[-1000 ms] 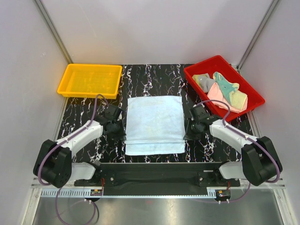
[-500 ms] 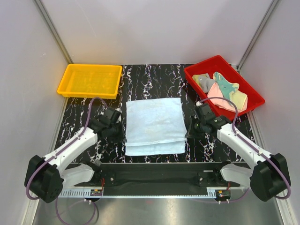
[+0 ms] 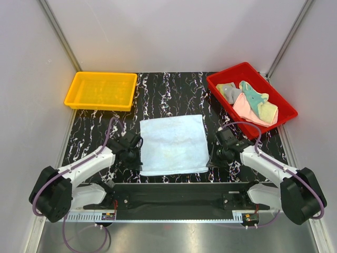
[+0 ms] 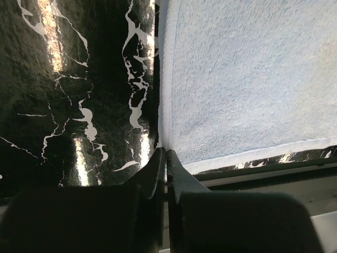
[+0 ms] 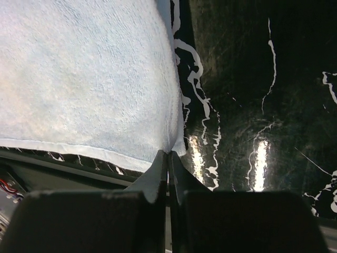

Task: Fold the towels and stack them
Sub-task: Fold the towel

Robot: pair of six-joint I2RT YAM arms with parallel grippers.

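Note:
A light blue towel lies folded on the black marble table, its near edge close to the arms' base rail. My left gripper is shut on the towel's near left corner, and in the left wrist view its fingertips pinch the cloth. My right gripper is shut on the near right corner, the cloth gathered into its tips. More towels lie in the red bin: pink, teal, yellow and grey.
The red bin stands at the back right. A yellow bin with nothing in it stands at the back left. The black base rail runs just below the towel's near edge. White walls close in both sides.
Both grippers have moved toward the near edge with the towel's upper layer, which now covers the strip of lower layer that showed before. The far edge has shifted slightly nearer.

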